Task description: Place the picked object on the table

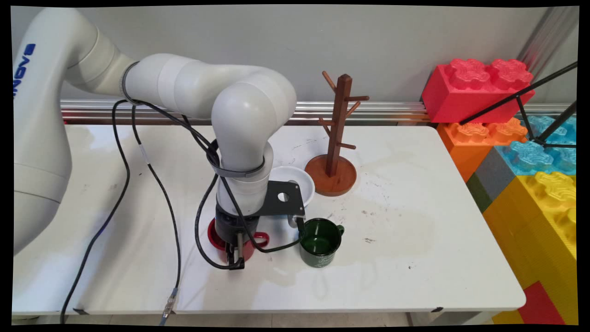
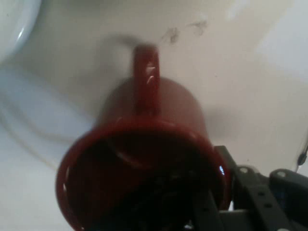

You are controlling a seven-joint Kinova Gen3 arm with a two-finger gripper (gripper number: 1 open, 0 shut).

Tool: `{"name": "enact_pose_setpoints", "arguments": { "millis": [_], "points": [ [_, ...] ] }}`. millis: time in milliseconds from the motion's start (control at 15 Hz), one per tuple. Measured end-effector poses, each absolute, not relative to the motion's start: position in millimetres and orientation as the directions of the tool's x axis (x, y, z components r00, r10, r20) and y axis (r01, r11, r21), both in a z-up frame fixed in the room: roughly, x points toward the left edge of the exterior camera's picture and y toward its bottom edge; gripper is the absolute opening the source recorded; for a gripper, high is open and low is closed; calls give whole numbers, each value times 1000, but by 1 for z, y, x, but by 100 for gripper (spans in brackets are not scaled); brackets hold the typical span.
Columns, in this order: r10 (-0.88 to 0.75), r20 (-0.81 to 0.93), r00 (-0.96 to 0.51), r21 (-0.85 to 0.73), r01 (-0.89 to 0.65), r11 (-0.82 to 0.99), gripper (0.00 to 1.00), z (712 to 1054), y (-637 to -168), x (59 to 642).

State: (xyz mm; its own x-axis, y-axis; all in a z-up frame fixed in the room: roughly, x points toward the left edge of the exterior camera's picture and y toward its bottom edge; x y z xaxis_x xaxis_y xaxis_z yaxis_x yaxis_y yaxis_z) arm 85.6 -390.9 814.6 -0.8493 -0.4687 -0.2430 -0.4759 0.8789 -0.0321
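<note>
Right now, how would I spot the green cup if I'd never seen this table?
Find the wooden mug tree near the back of the white table. Come toward the near edge, past the white bowl: the green mug stands there. The red mug beside it sits under the gripper; the green one stands free.

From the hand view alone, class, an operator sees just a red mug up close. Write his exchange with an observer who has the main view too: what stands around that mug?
Observer: A green mug stands upright to the right of the red mug in the main view, apart from it.
Operator: Anything behind?
Observer: A wooden mug tree, its pegs bare, stands farther back.
Operator: And the arm?
Observer: The arm bends down over the red mug, with the gripper at its rim.
</note>
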Motion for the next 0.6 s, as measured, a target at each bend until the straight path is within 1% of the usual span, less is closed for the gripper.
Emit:
{"name": "enact_pose_setpoints", "arguments": {
  "millis": [333, 600],
  "points": [
    [-463, -230, -856, -32, -469, 883, 100, 814, -390, 85],
    [-452, -208, -867, -31, -456, 889, 100, 822, -390, 86]
  ]
}}
